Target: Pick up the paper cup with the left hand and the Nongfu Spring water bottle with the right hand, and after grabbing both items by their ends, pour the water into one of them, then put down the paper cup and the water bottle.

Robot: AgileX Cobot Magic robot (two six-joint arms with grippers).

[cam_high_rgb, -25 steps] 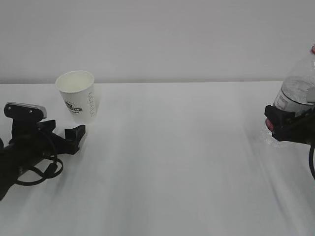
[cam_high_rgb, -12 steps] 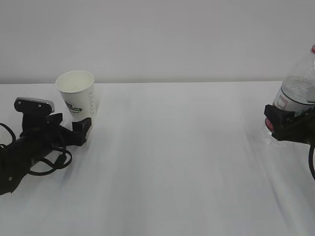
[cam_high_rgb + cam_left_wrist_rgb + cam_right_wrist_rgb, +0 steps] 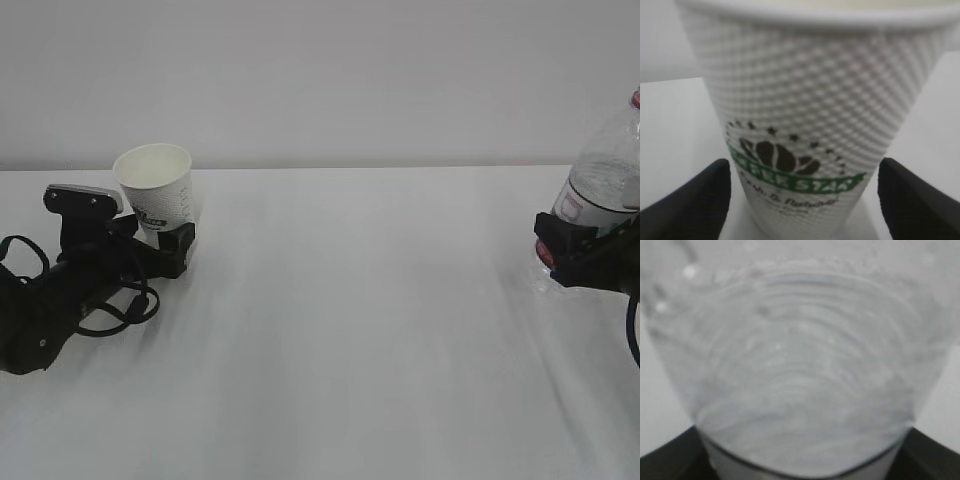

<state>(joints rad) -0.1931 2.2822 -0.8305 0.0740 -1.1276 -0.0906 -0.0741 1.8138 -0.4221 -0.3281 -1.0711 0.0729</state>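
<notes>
Paper cup [image 3: 158, 193] stands upright on the white surface [image 3: 350, 330], far left, w/ the left end effector [image 3: 165, 248] brought up around its lower part: in the left wrist view the two black fingers [image 3: 695, 202] sit spread either side of the cup base, small gaps showing, so not yet pinched. Nongfu Spring water bottle [image 3: 605, 180] is at the far right edge, upright, and the right end effector [image 3: 570, 255] is clamped on its lower body; right wrist view shows the ribbed bottle filling the gap btw the black jaws. So, by my read: bottle grab done, cup grab about to close; lift, pour and set-down all left. Vs. a second ago: left arm has slid fwd to the cup; right side and bottle unchanged.
</notes>
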